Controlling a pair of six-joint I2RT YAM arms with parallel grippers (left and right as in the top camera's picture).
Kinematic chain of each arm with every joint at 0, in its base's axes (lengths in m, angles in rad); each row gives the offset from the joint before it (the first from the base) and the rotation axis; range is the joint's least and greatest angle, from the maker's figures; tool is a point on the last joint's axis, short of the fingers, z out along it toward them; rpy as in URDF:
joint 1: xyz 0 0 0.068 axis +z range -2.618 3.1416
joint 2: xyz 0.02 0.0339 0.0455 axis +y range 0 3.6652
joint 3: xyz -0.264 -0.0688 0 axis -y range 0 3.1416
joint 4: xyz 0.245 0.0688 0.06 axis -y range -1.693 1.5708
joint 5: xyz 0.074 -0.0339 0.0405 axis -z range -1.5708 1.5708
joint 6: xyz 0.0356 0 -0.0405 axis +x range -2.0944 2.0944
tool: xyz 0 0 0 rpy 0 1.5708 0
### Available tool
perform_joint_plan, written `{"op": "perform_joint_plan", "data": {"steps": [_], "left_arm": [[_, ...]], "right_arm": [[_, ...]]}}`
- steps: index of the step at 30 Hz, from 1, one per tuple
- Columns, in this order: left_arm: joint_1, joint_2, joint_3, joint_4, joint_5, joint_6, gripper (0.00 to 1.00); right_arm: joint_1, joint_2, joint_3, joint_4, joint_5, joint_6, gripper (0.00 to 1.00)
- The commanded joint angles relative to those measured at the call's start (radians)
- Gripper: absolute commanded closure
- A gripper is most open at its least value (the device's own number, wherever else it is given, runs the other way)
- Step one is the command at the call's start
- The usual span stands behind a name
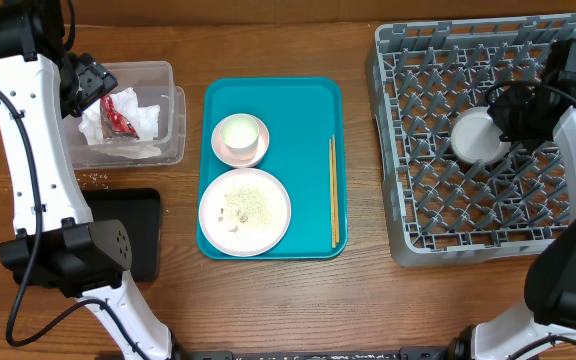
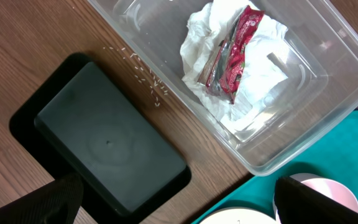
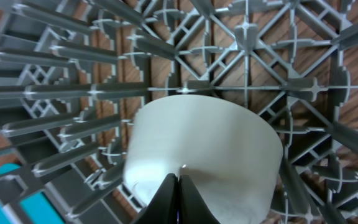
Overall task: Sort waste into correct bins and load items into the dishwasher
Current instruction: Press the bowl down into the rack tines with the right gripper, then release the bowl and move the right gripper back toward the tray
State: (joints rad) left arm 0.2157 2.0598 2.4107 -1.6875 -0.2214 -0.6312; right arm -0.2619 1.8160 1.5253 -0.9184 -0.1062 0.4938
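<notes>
The clear tub holds crumpled white napkins and a red wrapper; the wrapper also shows in the left wrist view. My left gripper hovers over the tub's left side, open and empty. Loose rice grains lie on the table between the tub and the black tray. The white plate with crumbs, a small pink dish holding a white cup, and chopsticks lie on a teal tray. The grey-white bowl sits in the grey rack. My right gripper is shut just over the bowl.
The teal tray lies mid-table between the tub and the rack. The rack's upright pegs surround the bowl closely. The black tray holds nothing.
</notes>
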Motion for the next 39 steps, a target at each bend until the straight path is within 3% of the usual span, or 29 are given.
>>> {"op": "perform_joint_plan", "data": {"steps": [1, 15, 39], "left_arm": [[-0.008, -0.010, -0.002, -0.002, -0.014, -0.020, 0.00], [-0.009, -0.009, -0.002, -0.002, -0.014, -0.020, 0.00], [-0.013, -0.010, -0.002, -0.002, -0.014, -0.020, 0.00]], "right_arm": [[-0.001, -0.001, 0.013, 0.004, 0.016, 0.003, 0.96], [-0.001, 0.000, 0.013, -0.105, -0.056, -0.003, 0.96], [-0.015, 0.062, 0.061, 0.003, 0.029, -0.003, 0.96]]}}
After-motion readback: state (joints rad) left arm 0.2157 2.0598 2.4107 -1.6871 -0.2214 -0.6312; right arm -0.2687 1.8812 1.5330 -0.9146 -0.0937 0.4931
